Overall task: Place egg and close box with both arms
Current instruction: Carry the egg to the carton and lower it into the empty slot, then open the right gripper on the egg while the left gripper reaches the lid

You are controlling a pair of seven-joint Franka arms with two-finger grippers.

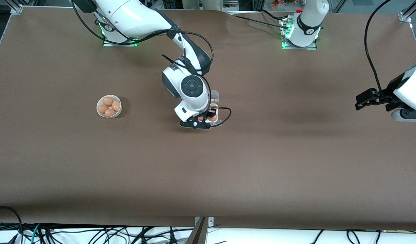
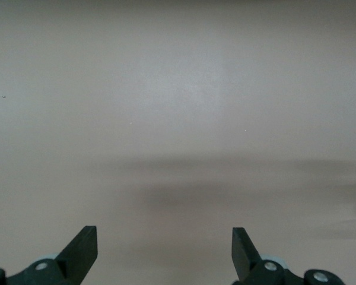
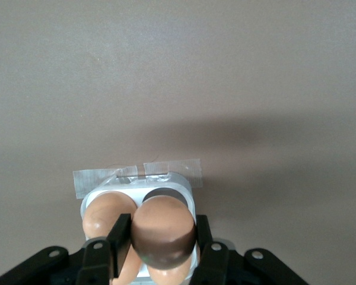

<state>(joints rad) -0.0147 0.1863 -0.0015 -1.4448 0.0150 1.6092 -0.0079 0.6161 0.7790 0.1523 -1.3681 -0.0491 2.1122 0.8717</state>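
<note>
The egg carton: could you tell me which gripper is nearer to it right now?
Right. The right gripper hangs directly over the box, shut on an egg. The left gripper waits open at the left arm's end of the table.

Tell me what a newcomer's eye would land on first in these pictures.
First, the right gripper at the middle of the table, shut on a brown egg held just over the clear box, where three other eggs already sit. Next, the white bowl of four eggs toward the right arm's end of the table. The left gripper waits open over bare table at the left arm's end.
</note>
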